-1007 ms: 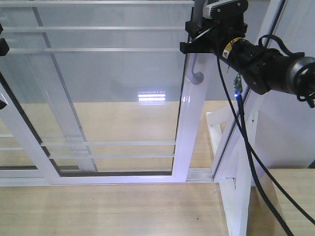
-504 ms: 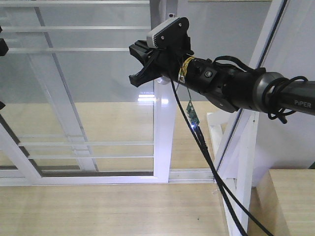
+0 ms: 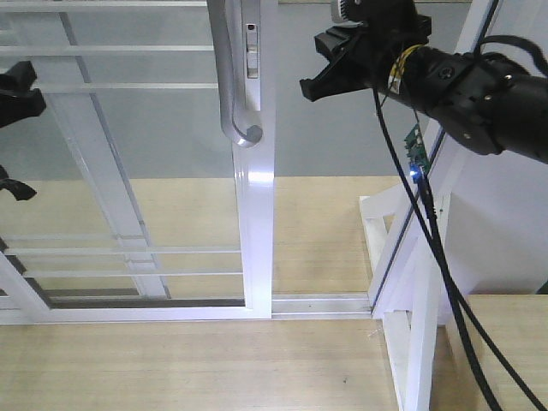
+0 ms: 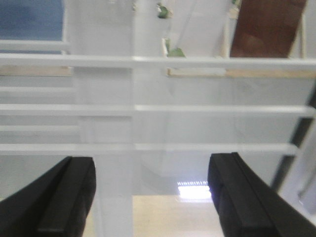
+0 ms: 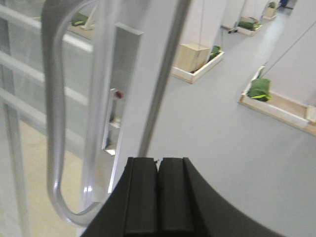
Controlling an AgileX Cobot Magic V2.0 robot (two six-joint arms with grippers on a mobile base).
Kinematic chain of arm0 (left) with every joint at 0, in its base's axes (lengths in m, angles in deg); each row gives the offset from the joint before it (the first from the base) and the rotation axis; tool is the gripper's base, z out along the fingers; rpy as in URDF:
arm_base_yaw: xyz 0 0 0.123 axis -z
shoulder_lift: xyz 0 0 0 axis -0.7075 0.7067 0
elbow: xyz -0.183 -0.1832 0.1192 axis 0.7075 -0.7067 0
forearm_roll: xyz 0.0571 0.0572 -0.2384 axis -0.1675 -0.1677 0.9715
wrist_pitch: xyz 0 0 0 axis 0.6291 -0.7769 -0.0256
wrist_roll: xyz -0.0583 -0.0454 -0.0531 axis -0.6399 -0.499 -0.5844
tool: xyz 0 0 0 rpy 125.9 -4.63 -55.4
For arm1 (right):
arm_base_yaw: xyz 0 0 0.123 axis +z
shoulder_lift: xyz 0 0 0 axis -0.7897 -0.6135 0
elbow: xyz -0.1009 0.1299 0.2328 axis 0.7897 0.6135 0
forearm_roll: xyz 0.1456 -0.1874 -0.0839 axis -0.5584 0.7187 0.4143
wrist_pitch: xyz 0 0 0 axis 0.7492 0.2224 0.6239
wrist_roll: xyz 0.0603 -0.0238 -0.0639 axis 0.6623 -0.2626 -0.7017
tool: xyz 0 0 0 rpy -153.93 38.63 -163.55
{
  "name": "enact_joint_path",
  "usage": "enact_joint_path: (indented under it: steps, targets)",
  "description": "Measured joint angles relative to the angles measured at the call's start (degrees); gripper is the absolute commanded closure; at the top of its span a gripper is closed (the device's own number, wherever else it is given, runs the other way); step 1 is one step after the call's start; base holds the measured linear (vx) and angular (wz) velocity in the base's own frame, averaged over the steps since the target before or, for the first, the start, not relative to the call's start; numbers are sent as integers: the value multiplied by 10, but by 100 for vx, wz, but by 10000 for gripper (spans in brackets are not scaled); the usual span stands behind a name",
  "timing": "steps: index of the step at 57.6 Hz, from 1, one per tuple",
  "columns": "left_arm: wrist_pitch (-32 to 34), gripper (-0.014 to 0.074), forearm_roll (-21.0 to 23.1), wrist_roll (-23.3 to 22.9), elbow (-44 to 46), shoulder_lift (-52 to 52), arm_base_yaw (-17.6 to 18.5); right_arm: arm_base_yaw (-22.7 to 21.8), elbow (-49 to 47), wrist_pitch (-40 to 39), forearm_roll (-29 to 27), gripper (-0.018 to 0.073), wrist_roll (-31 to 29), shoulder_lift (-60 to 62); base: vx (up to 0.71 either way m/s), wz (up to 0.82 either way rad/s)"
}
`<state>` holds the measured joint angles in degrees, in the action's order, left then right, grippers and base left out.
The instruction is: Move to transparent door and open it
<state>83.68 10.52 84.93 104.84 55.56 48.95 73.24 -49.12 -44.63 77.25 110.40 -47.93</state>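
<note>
1. Leftward travel of the door (image 3: 255, 214) had continued since the earlier frames. Its handle-side upright now stood well clear of the outer frame (image 3: 390, 267), leaving an open gap.
2. The right gripper (image 3: 315, 84) had come off the handle (image 3: 229, 86) and hung in that gap, jaws pressed together on nothing.
3. The left gripper (image 4: 148, 187) faced the glass, jaws wide and empty.
4. Judgement: the opening appeared largely done.
5. Materials:
   - Door: clear glass crossed by thin white bars, in a glossy white frame.
   - Handle: a smooth light-grey bar, hooked at its lower end.
   - Floor (image 3: 171, 368): pale wood grain.
</note>
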Motion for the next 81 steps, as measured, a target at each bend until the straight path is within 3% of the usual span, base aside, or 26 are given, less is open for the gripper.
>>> enact_joint_path:
  steps: [17, 26, 38, 61, 81]
  targets:
    - [93, 21, -15, -1, 0, 76, 68, 0, 155, -18, 4, 565, -3, 111, 0, 0]
    - [111, 21, -17, -30, 21, 112, 88, -10, 229, -17, -62, 565, -45, 167, 0, 0]
    - [114, 21, -49, -44, 90, 175, 112, -64, 290, -17, -143, 565, -96, 235, 0, 0]
    - [114, 21, -57, -59, 243, 317, 130, -83, 315, -4, -146, 565, -117, 268, 0, 0]
    - [86, 21, -63, -88, 304, 372, 153, -83, 316, -1, -146, 565, -145, 268, 0, 0]
